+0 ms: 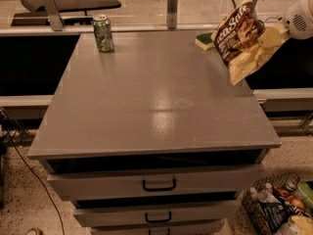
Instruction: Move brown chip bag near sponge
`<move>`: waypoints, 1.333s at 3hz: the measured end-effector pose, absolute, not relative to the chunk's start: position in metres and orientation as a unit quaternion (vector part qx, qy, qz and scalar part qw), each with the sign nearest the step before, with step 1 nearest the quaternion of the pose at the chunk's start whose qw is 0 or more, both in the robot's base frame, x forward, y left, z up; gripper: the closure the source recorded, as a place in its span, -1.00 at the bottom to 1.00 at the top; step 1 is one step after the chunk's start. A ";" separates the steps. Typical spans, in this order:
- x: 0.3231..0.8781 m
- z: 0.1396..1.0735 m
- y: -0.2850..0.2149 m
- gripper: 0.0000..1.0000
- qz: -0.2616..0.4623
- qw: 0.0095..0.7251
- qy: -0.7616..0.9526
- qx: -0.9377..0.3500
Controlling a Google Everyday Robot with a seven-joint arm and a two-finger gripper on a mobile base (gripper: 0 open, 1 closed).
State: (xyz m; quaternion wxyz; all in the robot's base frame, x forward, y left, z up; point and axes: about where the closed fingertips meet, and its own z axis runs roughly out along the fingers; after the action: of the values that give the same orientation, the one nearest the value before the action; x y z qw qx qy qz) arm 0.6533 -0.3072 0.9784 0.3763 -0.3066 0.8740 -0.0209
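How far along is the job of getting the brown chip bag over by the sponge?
Done: the brown chip bag is gripped and off the cabinet top. In hand: the gripper holds it by its right side in the air, just right of the sponge at the far edge. Left: set it down beside the sponge and release. The green can stands at far left.

brown chip bag (238, 35) — brown, cream ends | sponge (205, 40) green | gripper (275, 33) pale, top-right
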 end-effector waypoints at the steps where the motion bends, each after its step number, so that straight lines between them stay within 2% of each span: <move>1: 0.652 0.976 -0.327 1.00 -0.041 0.387 0.882 -0.266; 2: 0.652 0.963 -0.332 1.00 -0.040 0.420 0.884 -0.201; 4: 0.667 0.934 -0.309 1.00 0.006 0.447 0.880 -0.159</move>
State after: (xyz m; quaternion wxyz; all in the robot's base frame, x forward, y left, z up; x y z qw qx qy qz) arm 0.6674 -0.3088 0.9337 0.4470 -0.1592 0.8802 0.0057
